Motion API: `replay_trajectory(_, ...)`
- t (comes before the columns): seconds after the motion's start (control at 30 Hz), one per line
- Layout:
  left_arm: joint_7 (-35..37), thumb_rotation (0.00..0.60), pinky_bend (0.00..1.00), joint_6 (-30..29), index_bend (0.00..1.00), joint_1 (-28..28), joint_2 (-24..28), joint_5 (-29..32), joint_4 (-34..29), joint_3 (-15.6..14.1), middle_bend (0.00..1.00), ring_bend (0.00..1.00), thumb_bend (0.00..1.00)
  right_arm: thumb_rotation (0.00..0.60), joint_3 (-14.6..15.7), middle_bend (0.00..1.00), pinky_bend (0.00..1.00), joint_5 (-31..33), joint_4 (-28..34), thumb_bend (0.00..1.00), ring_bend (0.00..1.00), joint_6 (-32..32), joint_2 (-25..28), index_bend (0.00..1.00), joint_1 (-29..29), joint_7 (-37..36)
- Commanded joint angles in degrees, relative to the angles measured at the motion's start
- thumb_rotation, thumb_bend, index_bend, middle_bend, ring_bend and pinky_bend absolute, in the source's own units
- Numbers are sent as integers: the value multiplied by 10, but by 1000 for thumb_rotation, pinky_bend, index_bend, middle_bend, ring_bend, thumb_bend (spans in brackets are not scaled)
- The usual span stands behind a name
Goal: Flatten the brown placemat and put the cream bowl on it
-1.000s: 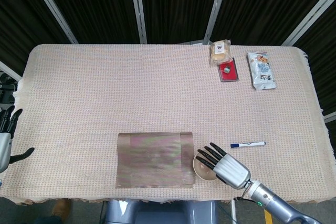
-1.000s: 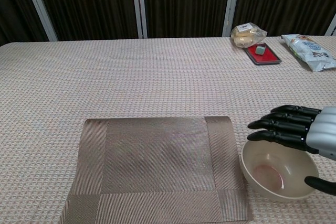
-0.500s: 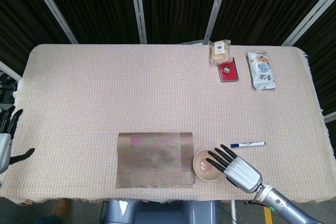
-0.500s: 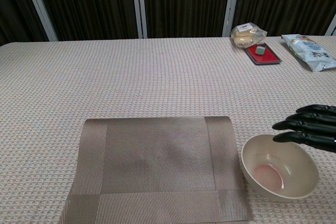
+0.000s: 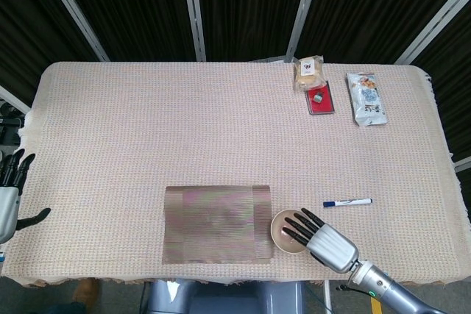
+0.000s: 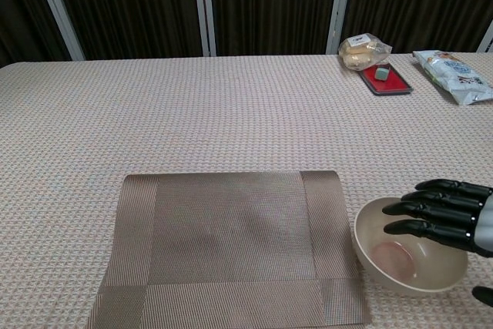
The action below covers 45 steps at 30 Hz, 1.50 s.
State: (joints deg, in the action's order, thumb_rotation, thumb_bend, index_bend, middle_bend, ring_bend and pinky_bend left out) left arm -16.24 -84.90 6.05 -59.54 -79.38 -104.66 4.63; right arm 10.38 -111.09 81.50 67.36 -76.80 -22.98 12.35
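The brown placemat (image 5: 217,223) (image 6: 231,248) lies flat near the table's front edge. Just right of it, on the tablecloth, stands the cream bowl (image 5: 285,230) (image 6: 404,256) with a reddish mark inside. My right hand (image 5: 324,240) (image 6: 447,215) hovers over the bowl's right half with its fingers stretched out and apart, holding nothing. My left hand (image 5: 9,196) hangs off the table's left edge, fingers spread and empty; the chest view does not show it.
A blue-capped marker (image 5: 346,202) lies on the cloth right of the bowl. At the back right sit a wrapped bun (image 5: 310,71) (image 6: 362,49), a red tray (image 5: 320,101) (image 6: 387,79) with a small block, and a snack packet (image 5: 366,98) (image 6: 454,75).
My right hand drew back to the right off the bowl, then came part way back over its right side. The bowl and placemat stayed put. The left hand barely shifted.
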Motion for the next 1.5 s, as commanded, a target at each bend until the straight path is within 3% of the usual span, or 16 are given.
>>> replay_trajectory(0.03, 2, 600, 0, -1, 0, -1, 1, 2, 0, 1, 0, 0, 0, 600, 0, 0, 0, 6, -7, 430, 0, -12, -7, 758, -5, 2)
replay_trajectory(0.13, 5, 600, 0, -2, 0, -1, 3, 3, 1, 1, 0, 0, 0, 600, 0, 0, 0, 1, -14, 452, 0, -1, -13, 875, -6, -5)
replay_trajectory(0.3, 9, 600, 0, -1, 0, -1, 5, 4, 1, 2, 0, 0, 0, 600, -1, 0, 0, -2, -18, 451, 0, 15, -16, 666, -8, -14)
replay_trajectory(0.6, 10, 600, 0, -2, 0, -1, 6, 1, -1, 1, 0, 0, 0, 600, -22, 0, 0, 5, 0, 447, 0, 57, -3, 665, -8, -25)
replay_trajectory(0.83, 11, 600, 0, -3, 0, -1, 7, 1, -2, 1, 0, 0, 0, 600, -96, 0, 0, 71, 31, 447, 0, 99, 44, 707, -19, -71)
replay_trajectory(1.1, 9, 600, 0, -3, 0, -1, 6, 3, -4, 2, 0, 0, 0, 600, -175, 0, 0, 191, -17, 445, 0, 57, 40, 698, -45, -86)
replay_trajectory(1.5, 5, 600, 0, 4, 0, 2, 2, 11, 1, 2, 0, 0, 0, 600, -204, 0, 0, 283, -129, 444, 0, -10, -34, 706, -74, -54)
